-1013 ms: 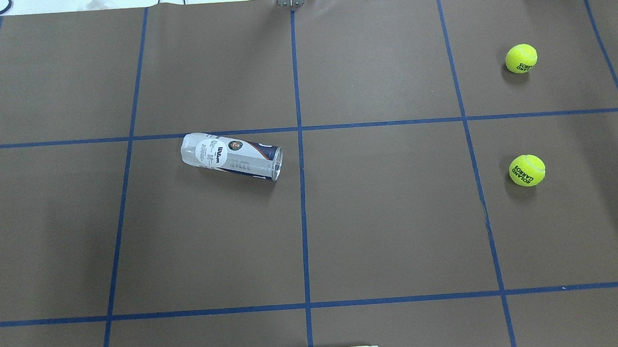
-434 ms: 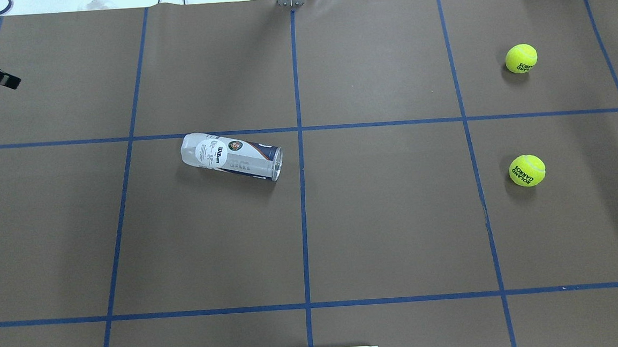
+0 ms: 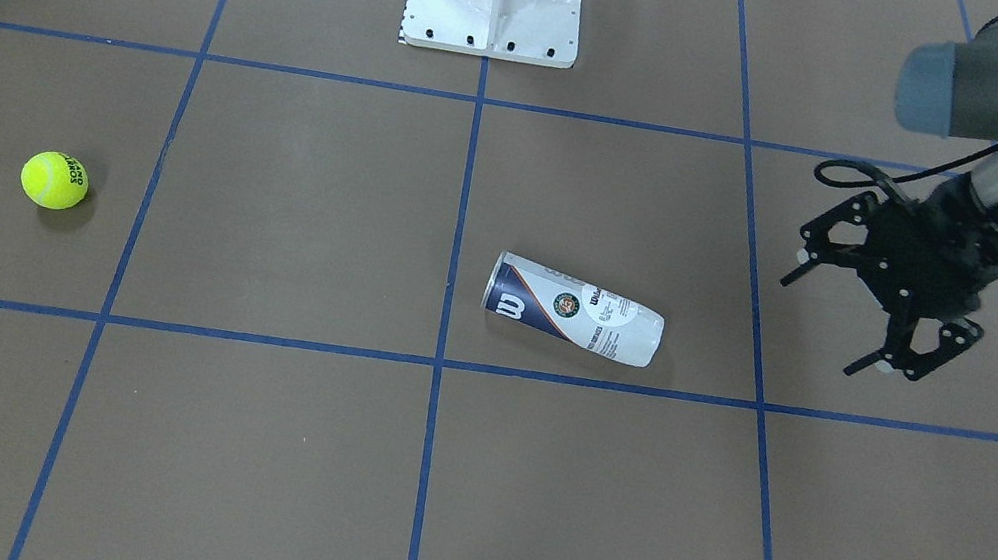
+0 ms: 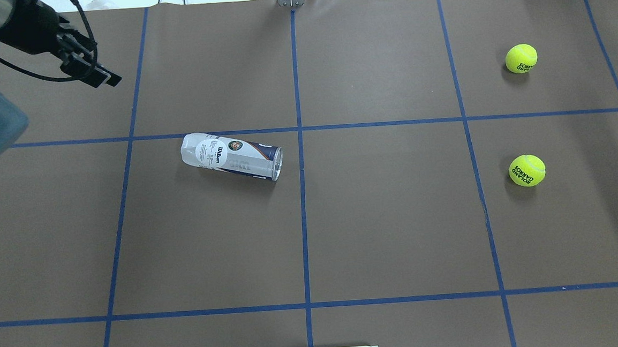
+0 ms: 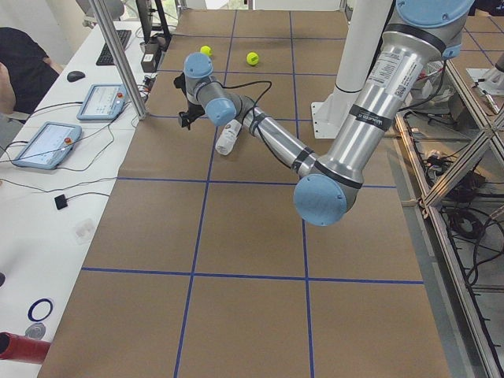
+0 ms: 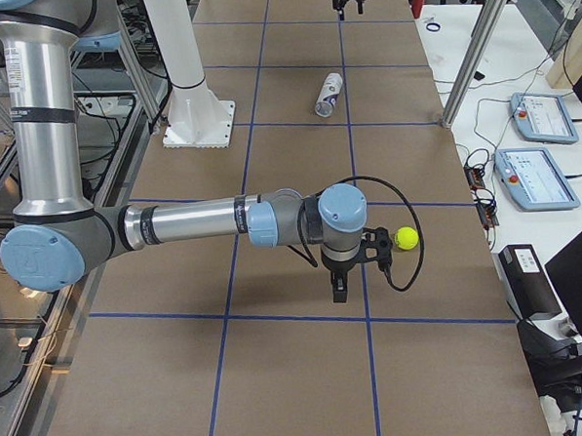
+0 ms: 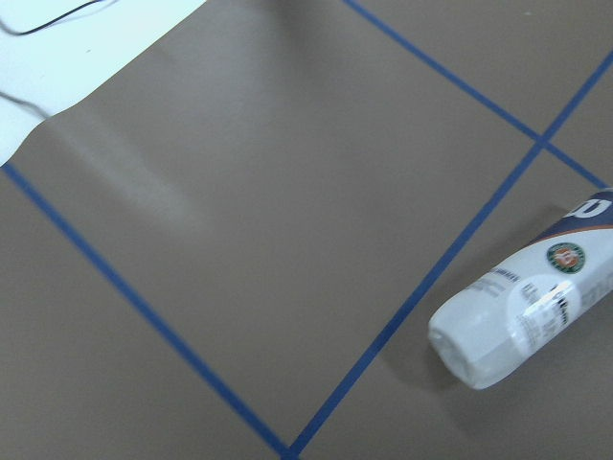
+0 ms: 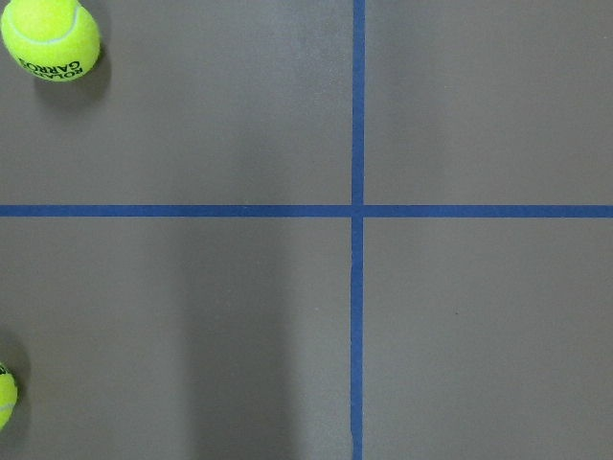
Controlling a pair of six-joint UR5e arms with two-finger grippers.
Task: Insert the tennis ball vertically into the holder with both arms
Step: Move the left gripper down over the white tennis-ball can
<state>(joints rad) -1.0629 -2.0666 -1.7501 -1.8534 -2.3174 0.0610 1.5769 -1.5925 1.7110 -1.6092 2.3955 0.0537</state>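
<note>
You see the holder (image 3: 573,310) lying flat at 9 o'clock from the left gripper (image 3: 821,323) (front-facing view), its fingers spread; for the right gripper (image 6: 360,271), you cannot tell.

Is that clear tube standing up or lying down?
Lying down. The holder rests lengthwise on the table, its round ends facing sideways, not up.

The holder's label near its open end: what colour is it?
Navy with a white W, on the holder; the exterior front-facing view shows it best.
</note>
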